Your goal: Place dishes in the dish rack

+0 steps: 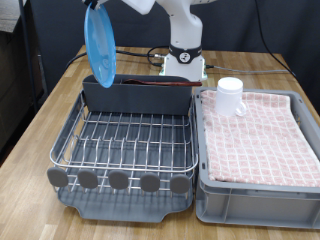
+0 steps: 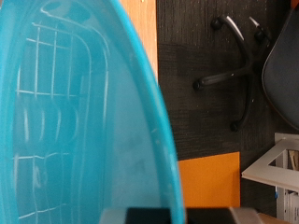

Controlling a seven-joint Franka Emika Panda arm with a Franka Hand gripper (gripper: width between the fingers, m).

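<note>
One blue plate (image 1: pixel 99 44) hangs on edge in the air above the far left corner of the dish rack (image 1: pixel 125 148), over the rack's tall back compartment, and the arm reaches down to it from the exterior view's top. The hand is pinching the plate by its edge. A reddish spoon (image 1: pixel 160 84) lies across that back compartment. Further right, a white mug (image 1: pixel 231 95) sits on the pink checked cloth (image 1: pixel 258 140) in the grey bin (image 1: pixel 255 202). Everything rests on a wooden surface (image 1: pixel 30 150).
</note>
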